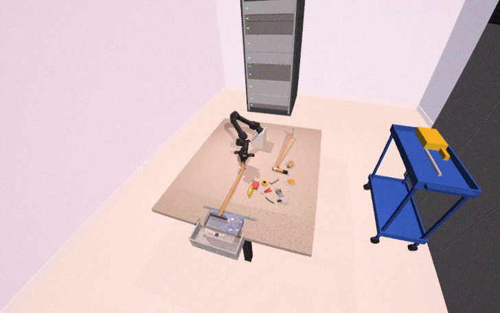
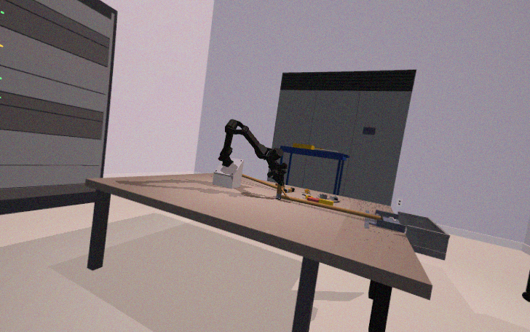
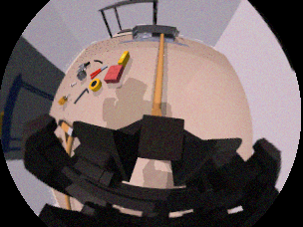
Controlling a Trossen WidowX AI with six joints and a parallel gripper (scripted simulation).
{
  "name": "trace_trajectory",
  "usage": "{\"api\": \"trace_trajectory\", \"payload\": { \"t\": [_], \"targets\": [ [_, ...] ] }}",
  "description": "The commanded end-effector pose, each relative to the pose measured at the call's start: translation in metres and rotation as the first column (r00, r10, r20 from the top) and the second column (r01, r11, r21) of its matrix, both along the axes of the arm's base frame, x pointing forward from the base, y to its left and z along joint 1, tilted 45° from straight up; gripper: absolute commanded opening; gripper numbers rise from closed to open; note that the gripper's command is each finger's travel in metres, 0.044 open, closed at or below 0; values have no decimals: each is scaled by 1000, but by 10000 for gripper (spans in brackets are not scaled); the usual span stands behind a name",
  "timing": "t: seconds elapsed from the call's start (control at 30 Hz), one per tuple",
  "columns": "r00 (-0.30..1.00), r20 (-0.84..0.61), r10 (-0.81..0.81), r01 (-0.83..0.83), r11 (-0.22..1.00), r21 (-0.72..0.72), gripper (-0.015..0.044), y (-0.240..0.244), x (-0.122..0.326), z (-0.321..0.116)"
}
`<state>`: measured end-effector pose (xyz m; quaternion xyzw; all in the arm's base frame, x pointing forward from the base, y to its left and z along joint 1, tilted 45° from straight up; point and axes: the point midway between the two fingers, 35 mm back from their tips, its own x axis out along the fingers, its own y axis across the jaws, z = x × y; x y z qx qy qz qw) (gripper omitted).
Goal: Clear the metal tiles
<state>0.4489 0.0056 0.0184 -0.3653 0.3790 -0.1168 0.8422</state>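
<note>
My gripper (image 1: 243, 162) (image 2: 279, 185) is shut on the wooden handle of the long scraper (image 1: 231, 189) (image 2: 332, 207) (image 3: 159, 75), low over the table. The handle runs forward to the steel bench plate (image 1: 222, 225), where the scraper's dark head rests over the plate's left part in the top view. A few small pale tiles (image 1: 231, 219) show on the plate, mostly right of the head. The catch box (image 1: 217, 249) (image 2: 426, 241) stands at the plate's far end, past the table edge. Small pale pieces and a dark one show inside it; exact numbers are unclear.
A thin rail (image 1: 251, 218) crosses the plate's near end. Another long wooden-handled tool (image 1: 284, 150) lies on the right, near a hammer (image 1: 281, 170). A red block (image 1: 255, 184) (image 3: 114, 74), a yellow piece (image 1: 250, 191) (image 3: 124, 58), a tape (image 1: 264, 182) (image 3: 95, 85) and small tools lie right of the handle.
</note>
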Motion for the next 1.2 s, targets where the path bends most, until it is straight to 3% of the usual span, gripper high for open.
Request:
{"api": "trace_trajectory", "payload": {
  "t": [0.0, 1.17],
  "targets": [
    [1000, 16, 9, -9, 1000, 4, 0, 4, -3, 5],
    [1000, 16, 11, -12, 1000, 5, 0, -4, -48, 3]
  ]
}}
